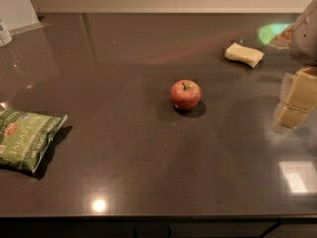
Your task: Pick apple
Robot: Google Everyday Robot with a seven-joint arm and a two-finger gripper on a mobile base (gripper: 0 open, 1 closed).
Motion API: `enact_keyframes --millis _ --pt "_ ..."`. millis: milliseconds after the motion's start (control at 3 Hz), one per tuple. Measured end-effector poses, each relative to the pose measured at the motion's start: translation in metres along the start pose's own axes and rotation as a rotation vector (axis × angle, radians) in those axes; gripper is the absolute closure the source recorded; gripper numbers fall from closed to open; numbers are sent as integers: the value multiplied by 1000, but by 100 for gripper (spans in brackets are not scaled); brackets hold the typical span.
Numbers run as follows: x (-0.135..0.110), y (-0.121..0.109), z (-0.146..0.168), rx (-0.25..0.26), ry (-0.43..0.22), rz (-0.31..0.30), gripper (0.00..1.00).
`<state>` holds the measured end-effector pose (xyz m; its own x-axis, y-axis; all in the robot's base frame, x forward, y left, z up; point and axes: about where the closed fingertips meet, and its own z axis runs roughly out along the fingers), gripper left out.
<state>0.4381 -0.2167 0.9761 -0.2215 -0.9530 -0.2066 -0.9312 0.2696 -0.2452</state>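
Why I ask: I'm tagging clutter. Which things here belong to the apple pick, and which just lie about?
Job: apple, centre; gripper, at the right edge, apart from it.
Lying about: yellow sponge, far right; green snack bag, left; container, far left.

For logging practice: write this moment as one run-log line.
apple: on counter, ungrasped | gripper: right edge, apart from apple

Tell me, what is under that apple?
Under the apple is only the dark countertop and its shadow; the contact spot itself is hidden by the fruit. The gripper hangs apart at the right edge.
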Motion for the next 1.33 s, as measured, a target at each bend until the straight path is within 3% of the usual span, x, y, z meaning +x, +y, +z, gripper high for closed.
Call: enact_keyframes --millis 667,1333 --pt "-3 -9 11 6 -40 24 0" --pt "-24 -40 65 13 -176 84 0"
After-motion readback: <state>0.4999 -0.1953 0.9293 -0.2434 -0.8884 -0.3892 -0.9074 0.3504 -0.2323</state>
